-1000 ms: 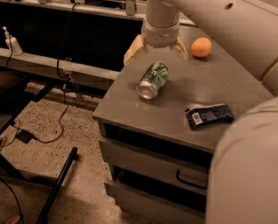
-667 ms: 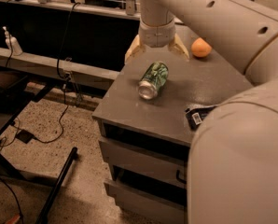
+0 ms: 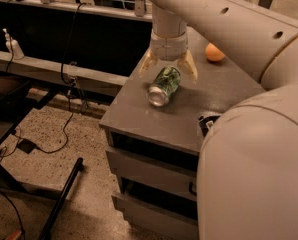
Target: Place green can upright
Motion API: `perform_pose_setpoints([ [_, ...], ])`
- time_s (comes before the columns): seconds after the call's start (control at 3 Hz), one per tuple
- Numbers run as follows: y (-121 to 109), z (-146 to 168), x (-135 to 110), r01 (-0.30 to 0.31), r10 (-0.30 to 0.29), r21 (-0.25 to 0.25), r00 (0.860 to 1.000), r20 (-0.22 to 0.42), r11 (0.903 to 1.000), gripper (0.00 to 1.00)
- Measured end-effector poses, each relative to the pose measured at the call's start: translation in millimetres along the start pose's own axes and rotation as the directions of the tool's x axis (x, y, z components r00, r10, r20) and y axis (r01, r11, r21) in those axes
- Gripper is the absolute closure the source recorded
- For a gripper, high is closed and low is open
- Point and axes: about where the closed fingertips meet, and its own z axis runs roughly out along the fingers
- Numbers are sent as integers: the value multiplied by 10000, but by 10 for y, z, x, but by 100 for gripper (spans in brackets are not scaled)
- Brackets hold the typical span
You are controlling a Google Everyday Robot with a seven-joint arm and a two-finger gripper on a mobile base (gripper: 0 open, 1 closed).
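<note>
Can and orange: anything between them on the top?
In the camera view, the open gripper straddles the can's far end, so one of its fingers stands between can and orange. Otherwise bare grey cabinet top.

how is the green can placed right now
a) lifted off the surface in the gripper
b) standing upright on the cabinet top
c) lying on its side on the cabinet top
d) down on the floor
c: the green can lies on its side on the grey cabinet top, one silver end facing the camera, while the gripper is open over its far end.
</note>
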Motion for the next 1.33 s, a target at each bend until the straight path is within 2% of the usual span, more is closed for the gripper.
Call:
perform_pose_setpoints([
  [0.67, 45, 40, -49, 25, -23, -138, 9999, 148, 9999, 0],
  [1.0, 62, 58, -67, 37, -34, -186, 9998, 199, 9998, 16],
  [1.33, 76, 75, -81, 50, -44, -223, 9997, 238, 9997, 39],
])
